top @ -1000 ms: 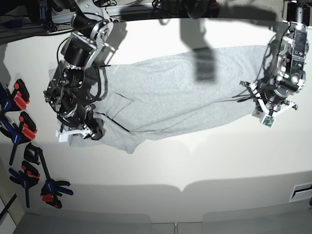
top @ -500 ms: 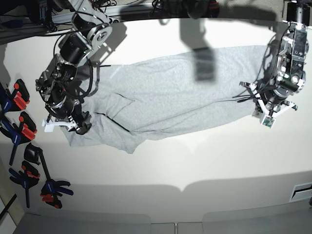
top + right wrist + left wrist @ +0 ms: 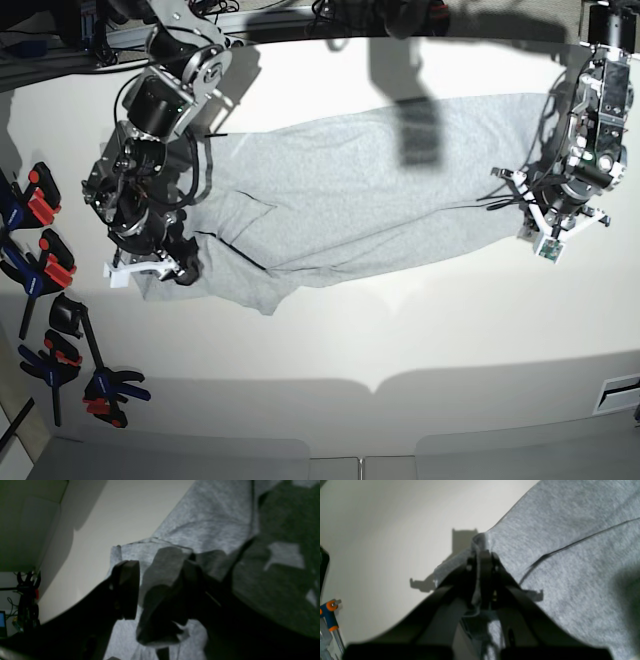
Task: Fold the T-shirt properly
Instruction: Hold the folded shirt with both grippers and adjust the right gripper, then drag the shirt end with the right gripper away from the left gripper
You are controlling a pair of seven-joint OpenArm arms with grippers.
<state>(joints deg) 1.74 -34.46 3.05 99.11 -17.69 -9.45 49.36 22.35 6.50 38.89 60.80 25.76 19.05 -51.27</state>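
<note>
The light grey T-shirt (image 3: 350,200) lies spread across the white table, plain side up, with a creased bottom-left corner. My left gripper (image 3: 540,222) is at the shirt's right edge. In the left wrist view it (image 3: 481,555) is shut on a pinched fold of the grey cloth (image 3: 570,542). My right gripper (image 3: 150,268) is over the shirt's bottom-left corner. In the right wrist view its (image 3: 160,565) jaws stand apart, with a bunch of the grey cloth (image 3: 212,517) between them, lying against the right finger (image 3: 190,580).
Several black, red and blue clamps (image 3: 45,260) lie along the table's left edge, more near the front left (image 3: 100,385). An orange and blue clamp (image 3: 328,612) shows in the left wrist view. Bare white table (image 3: 400,330) lies in front of the shirt.
My right gripper swung left off the shirt corner, then came back right onto it. My left gripper and the shirt's right side have not moved.
</note>
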